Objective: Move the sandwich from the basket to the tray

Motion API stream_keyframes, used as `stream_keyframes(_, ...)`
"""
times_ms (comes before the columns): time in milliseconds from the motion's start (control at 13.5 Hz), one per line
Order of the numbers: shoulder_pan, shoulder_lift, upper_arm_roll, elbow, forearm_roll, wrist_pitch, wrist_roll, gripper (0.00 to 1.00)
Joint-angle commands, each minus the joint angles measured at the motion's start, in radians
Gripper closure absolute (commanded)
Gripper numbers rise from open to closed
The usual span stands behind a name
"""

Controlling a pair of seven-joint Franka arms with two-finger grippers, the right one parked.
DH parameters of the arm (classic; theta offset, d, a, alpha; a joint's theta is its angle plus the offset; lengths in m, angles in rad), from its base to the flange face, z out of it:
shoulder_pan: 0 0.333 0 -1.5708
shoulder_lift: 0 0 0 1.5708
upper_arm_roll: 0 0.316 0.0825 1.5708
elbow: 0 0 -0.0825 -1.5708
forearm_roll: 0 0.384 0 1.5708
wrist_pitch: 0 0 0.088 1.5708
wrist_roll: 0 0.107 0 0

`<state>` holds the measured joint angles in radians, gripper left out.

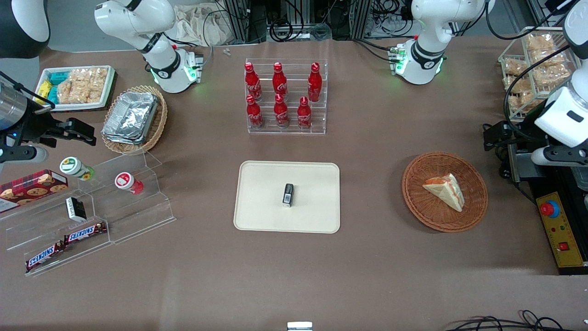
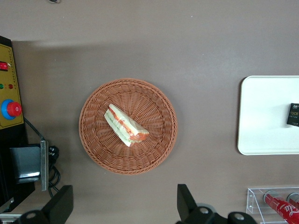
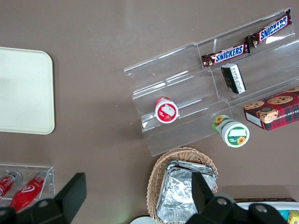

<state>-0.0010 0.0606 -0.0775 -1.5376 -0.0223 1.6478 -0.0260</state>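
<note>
right now the sandwich (image 1: pixel 444 191) lies in the round reddish-brown basket (image 1: pixel 444 192) at the right of the front frame, a pale wedge with orange-red and white layers, its thin tip pointing toward the lower edge of the frame. it sits a little off the basket's centre, resting on the woven floor and clear of the rim. the basket stands on the brown surface (image 1: pixel 367 151), well apart from the cream tray (image 1: pixel 287 196) at the middle of the frame. a small black box (image 1: pixel 288 195) lies near the centre of that tray.

the left arm's pincer (image 2: pixel 124 207) hangs above the surface near the basket, touching nothing; in the left wrist view its two dark fingers (image 2: pixel 186 203) stand wide apart, with the basket (image 2: pixel 128 126) and the sandwich (image 2: pixel 125 125) in full sight past them. the tray's edge (image 2: pixel 261 116) and the black box (image 2: pixel 293 115) also show in that view.

farther from the front camera than the tray, a clear rack holds six red bottles (image 1: pixel 282 94). toward the parked arm's end of the surface, at the left of the front frame, stand a tan oval basket of foil containers (image 1: pixel 133 117) and clear stepped shelves with snickers bars (image 1: pixel 66 243). a yellow control box with a red button (image 1: pixel 558 230) sits at the right edge, near the basket.
</note>
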Motion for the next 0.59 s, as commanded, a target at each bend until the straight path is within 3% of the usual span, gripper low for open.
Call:
stream_keyframes(0, 0.003, -0.033, -0.002, -0.016, 0.007, -0.028, -0.009, 0.00)
stream_keyframes(519, 0.004, -0.031, 0.022, -0.016, -0.007, -0.078, -0.025, 0.00)
